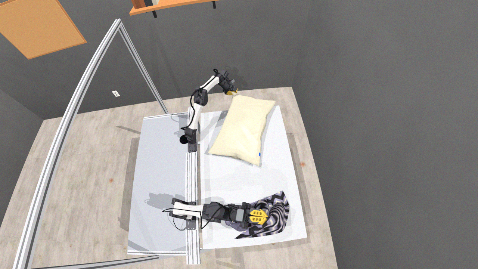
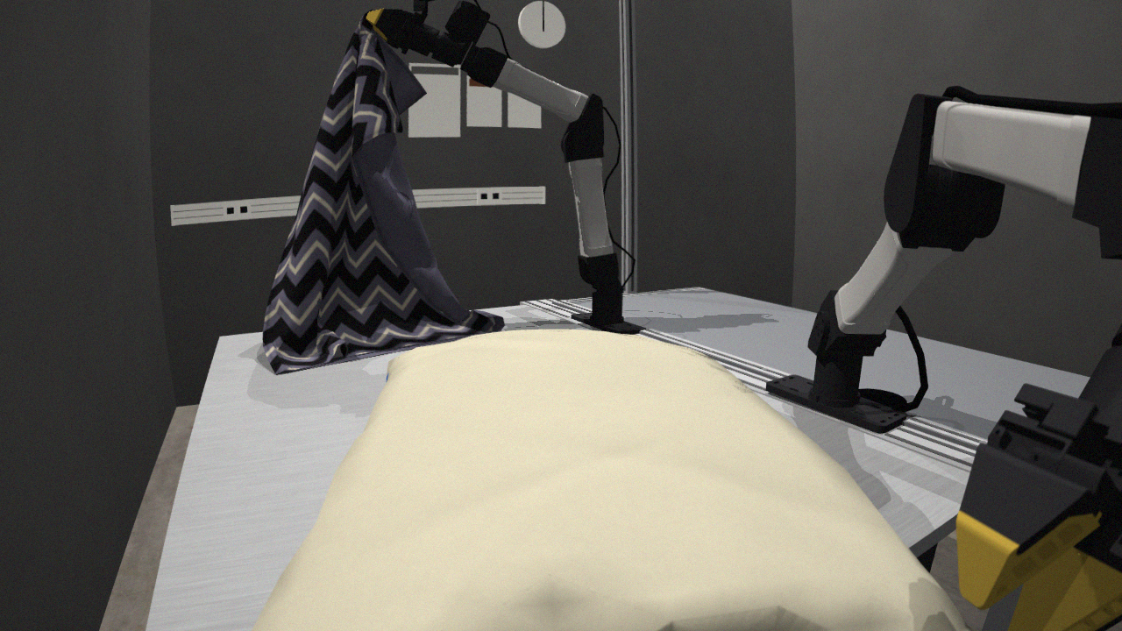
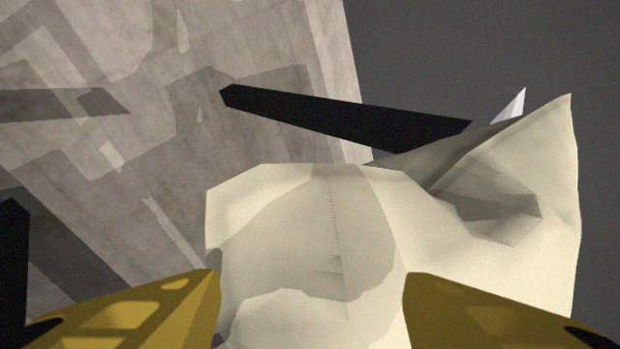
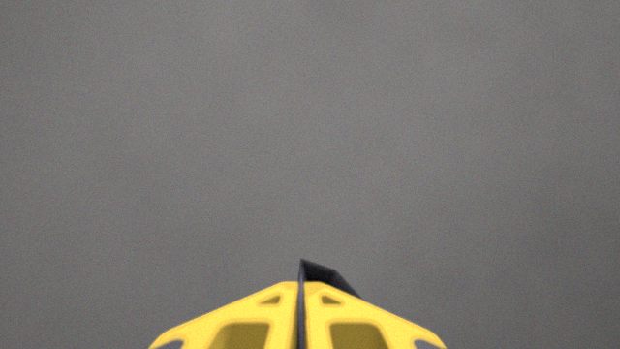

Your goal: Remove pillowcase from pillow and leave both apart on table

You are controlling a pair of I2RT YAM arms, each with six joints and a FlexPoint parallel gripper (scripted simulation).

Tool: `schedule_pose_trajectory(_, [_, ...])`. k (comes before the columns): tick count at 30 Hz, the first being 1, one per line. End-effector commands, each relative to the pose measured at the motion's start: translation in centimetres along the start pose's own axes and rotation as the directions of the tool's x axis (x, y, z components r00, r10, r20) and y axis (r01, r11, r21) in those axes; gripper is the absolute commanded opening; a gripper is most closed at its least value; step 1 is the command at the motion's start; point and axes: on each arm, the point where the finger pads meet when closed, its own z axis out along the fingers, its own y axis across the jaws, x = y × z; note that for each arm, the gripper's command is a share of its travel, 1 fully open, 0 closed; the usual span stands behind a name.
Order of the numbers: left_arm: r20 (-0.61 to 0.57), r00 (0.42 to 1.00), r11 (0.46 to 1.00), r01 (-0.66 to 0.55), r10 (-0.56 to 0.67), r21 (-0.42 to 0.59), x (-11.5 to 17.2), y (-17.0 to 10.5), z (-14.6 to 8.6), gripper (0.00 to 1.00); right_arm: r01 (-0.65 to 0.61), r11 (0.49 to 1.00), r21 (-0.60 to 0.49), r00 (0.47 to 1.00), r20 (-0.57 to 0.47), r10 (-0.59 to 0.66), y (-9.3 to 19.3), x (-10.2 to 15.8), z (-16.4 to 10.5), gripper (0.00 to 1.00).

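Observation:
The bare cream pillow [image 1: 244, 123] [image 2: 612, 439] [image 3: 509, 262] lies on the white table [image 1: 230, 180] [image 2: 235, 439], one end over the edge on the left arm's side. My left gripper [image 1: 235, 92] [image 3: 311, 285] is open at that end, with a pillow corner between its spread fingers. The zigzag pillowcase [image 1: 279, 214] [image 2: 337, 235] [image 4: 322, 272] is off the pillow. My right gripper [image 1: 266, 217] [image 2: 368, 17] [image 4: 301, 297] is shut on its top and holds it high. Its lower hem rests on the table. Bare table shows between pillow and pillowcase in the top view.
The metal rail [image 1: 190, 173] carrying both arm bases runs along one side of the white table. A grey-blue table section [image 1: 160, 160] lies beyond the rail. A wall stands past the table end near the left gripper.

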Motion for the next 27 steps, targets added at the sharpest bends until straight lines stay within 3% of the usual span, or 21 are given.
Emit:
schedule_pose_trajectory(1, [-0.046, 0.999, 1.0, 0.017, -0.018, -0.011, 0.8, -0.6, 0.4, 0.6, 0.002, 1.0, -0.015, 1.0, 0.019, -0.002, 0.6, -0.2, 0.4, 0.0])
schedule_pose_trajectory(16, [-0.041, 0.999, 1.0, 0.015, -0.016, -0.011, 0.5, -2.5, -2.2, 0.6, 0.002, 1.0, -0.015, 1.0, 0.019, -0.002, 0.6, -0.2, 0.4, 0.0])
schedule_pose_trajectory(27, [-0.052, 0.998, 1.0, 0.021, -0.022, -0.015, 0.7, -3.0, -2.6, 0.6, 0.002, 1.0, -0.015, 1.0, 0.019, -0.002, 0.6, -0.2, 0.4, 0.0])
